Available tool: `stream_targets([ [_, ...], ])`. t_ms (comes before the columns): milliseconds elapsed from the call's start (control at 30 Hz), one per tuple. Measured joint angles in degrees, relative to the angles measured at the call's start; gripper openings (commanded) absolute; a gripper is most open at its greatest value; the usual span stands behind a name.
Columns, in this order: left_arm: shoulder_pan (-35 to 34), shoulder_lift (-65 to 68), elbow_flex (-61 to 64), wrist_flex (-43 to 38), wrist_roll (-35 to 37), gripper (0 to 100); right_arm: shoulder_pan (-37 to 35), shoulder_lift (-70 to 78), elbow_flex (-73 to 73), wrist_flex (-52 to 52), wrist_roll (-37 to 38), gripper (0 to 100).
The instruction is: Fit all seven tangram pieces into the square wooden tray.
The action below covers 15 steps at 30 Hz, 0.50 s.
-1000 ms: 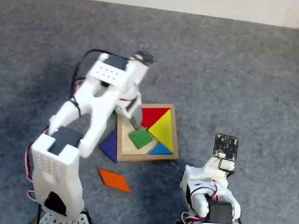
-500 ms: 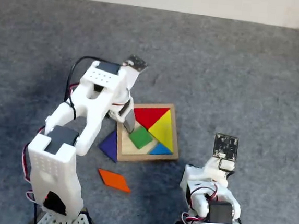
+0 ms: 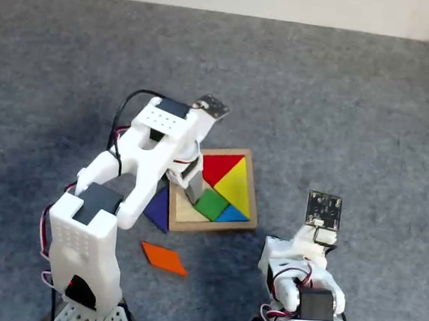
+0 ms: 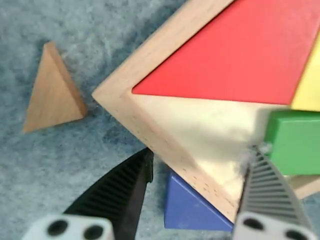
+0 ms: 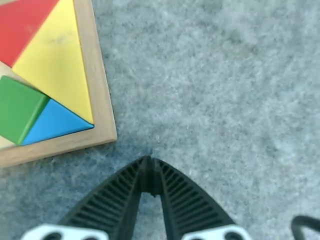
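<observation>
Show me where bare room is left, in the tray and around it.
Inside the tray, bare floor lies along its left rim in the high view, bordered by the red triangle and green square. The open left gripper straddles that rim, so it is crowded. Outside, the carpet right of the tray lies free.

Pale natural wood on the tray [image 3: 251,186], and inside it a red triangle [image 3: 218,167], a yellow triangle [image 3: 236,183], a green square [image 3: 211,204] and a light blue triangle [image 3: 232,215]. On the mottled grey carpet [image 3: 340,104]: a dark blue triangle [image 3: 157,210], an orange parallelogram [image 3: 164,258], an unpainted wood triangle [image 4: 52,92]. The left arm [image 3: 88,232] and right arm [image 3: 305,288] are white with black parts; the right gripper [image 5: 150,162] shows black ribbed fingers [image 5: 125,190].
</observation>
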Motion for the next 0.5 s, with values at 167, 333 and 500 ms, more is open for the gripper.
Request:
stream_targets([
  [167,0.1,0.0,-0.4,0.3,0.0,26,0.0,0.0,0.0,0.0,0.0,0.5],
  [333,0.6,-1.8,-2.0,3.1,0.0,26,0.0,0.0,0.0,0.0,0.0,0.5],
  [500,1.7,-10.6,-1.5,4.8,1.0,26,0.0,0.0,0.0,0.0,0.0,0.5],
])
